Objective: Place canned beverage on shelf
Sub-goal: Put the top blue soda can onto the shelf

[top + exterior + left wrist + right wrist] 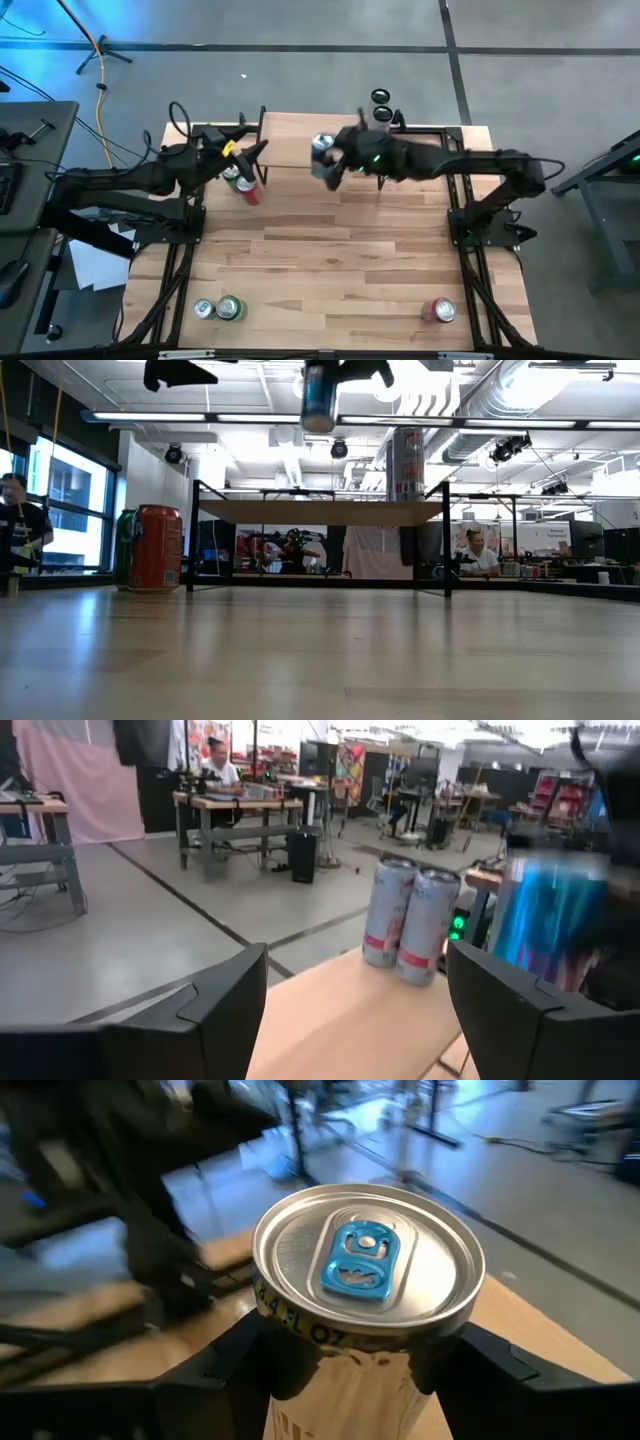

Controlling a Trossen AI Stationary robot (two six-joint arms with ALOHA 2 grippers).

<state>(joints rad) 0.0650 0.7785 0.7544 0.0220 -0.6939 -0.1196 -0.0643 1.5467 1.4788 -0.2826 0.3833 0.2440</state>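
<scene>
**Blue can up in the air over the shelf**

The blue aluminium beverage can with a silver top and blue pull tab was off the desk, pinched between the two dark fingers of the right claw. From above it hung over the near edge of the small light-wood shelf on thin black legs, about the middle of its length. The level camera showed the can well above the shelf board, not touching it.

On the shelf's right end stood two tall slim silver cans with pink bands, side by side and touching.

The left claw sat by the shelf's left end with its fingers spread apart and nothing between them. Just beside it on the wooden desk stood a red soda can with a green can right behind it.

Along the desk's near edge were a silver can next to another green can on the left, and a red can on the right.

Out in the room, one person sat at a bench and another stood at the far left.
</scene>
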